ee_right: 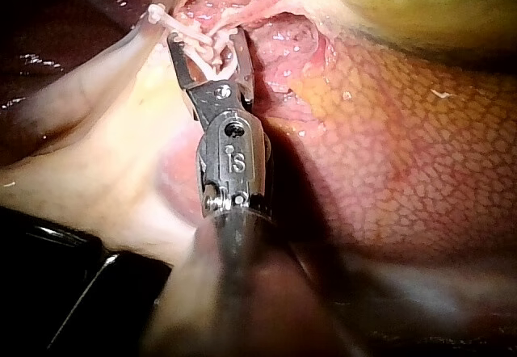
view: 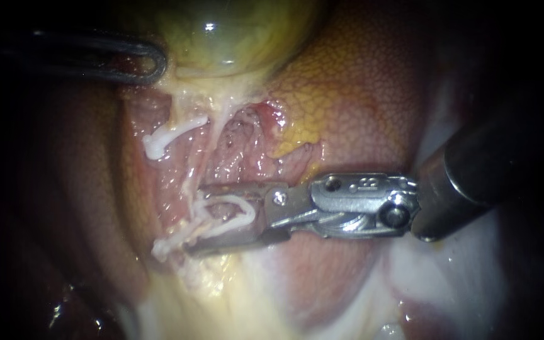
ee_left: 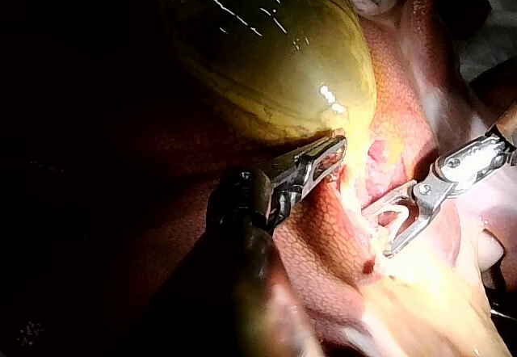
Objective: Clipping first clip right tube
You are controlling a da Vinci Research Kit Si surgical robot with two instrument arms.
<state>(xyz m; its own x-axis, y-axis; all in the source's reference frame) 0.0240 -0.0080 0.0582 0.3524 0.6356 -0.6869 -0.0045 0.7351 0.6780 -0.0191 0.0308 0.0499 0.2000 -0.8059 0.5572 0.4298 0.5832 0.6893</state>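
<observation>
Pink, glistening tissue below the gallbladder lies behind the pale white, thread-like tube (view: 231,200), which lies looped between the 2 parted halves of the claw of the silver right instrument (view: 195,219). That claw is open around the tube without pinching it. The dark left instrument (ee_left: 338,151) has its claw closed on the lower edge of the glossy yellow-green gallbladder (view: 221,38), well apart from the tube.

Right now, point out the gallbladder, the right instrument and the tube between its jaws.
gallbladder (view: 240,38): endoscope view, green wall.
right instrument (view: 195,218): endoscope view, between jaw tips.
tube (view: 249,209): endoscope view, white loop.
</observation>
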